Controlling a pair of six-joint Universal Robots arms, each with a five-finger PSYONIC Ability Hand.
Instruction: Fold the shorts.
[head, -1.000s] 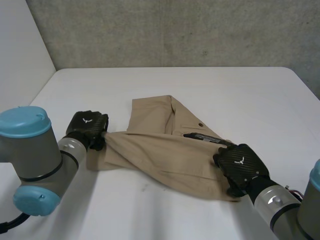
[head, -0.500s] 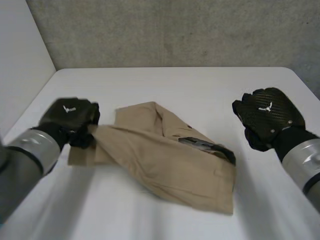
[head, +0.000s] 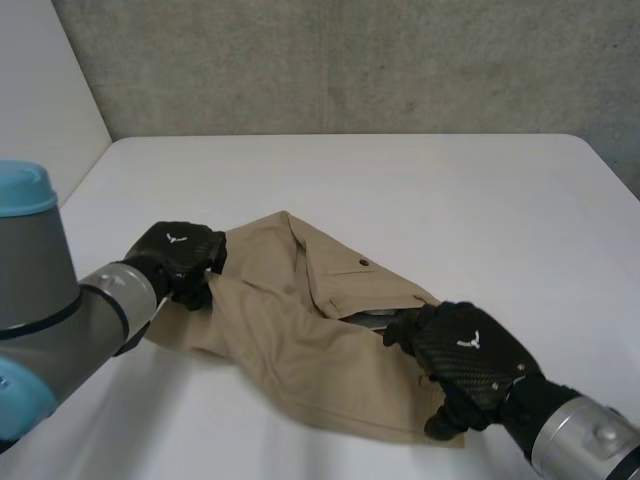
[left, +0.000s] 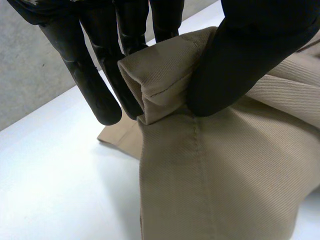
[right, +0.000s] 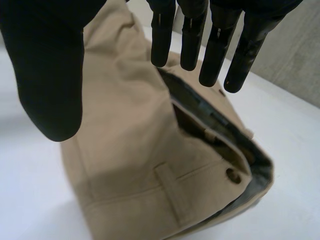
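Tan shorts (head: 300, 320) lie crumpled across the middle of the white table (head: 450, 190), legs to the left and waistband to the right. My left hand (head: 180, 255) is at the leg end. In the left wrist view its thumb (left: 245, 55) and fingers pinch a folded hem of the shorts (left: 225, 165). My right hand (head: 465, 360) hovers over the waistband end. Seen from the right wrist, its fingers (right: 212, 45) are straight and spread from the thumb, just above the open waistband of the shorts (right: 130, 150), holding nothing.
A grey concrete wall (head: 350, 60) runs behind the table, and a white wall (head: 40, 120) stands at the left. Bare table surface stretches behind the shorts and out to the right.
My right hand lifted off the waistband, swung up to the right, then came back down over it with fingers spread. The left hand kept its pinch and the shorts shifted and bunched.
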